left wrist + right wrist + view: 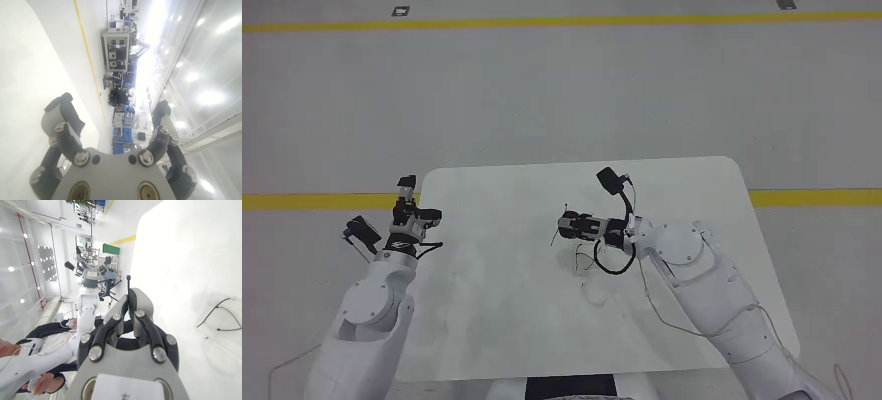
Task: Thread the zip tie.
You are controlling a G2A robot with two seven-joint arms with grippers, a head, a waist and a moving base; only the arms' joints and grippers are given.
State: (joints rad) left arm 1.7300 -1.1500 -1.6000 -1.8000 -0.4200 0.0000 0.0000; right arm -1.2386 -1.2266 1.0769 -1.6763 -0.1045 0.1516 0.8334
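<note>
Black zip tie (128, 283) — across R tool (130, 295)

The light over my workspace is strong and even: from above, the white table (512, 200) carries hardly any shadow. Through my left wrist camera the ceiling lights (191, 76) flare into white blobs, and the far end of the hall burns out to plain glare. Through my right wrist camera the table washes almost to blank white, so the black zip tie (128, 287) stands out hard against it. Both wrist cameras bow straight lines toward the edges.
</note>
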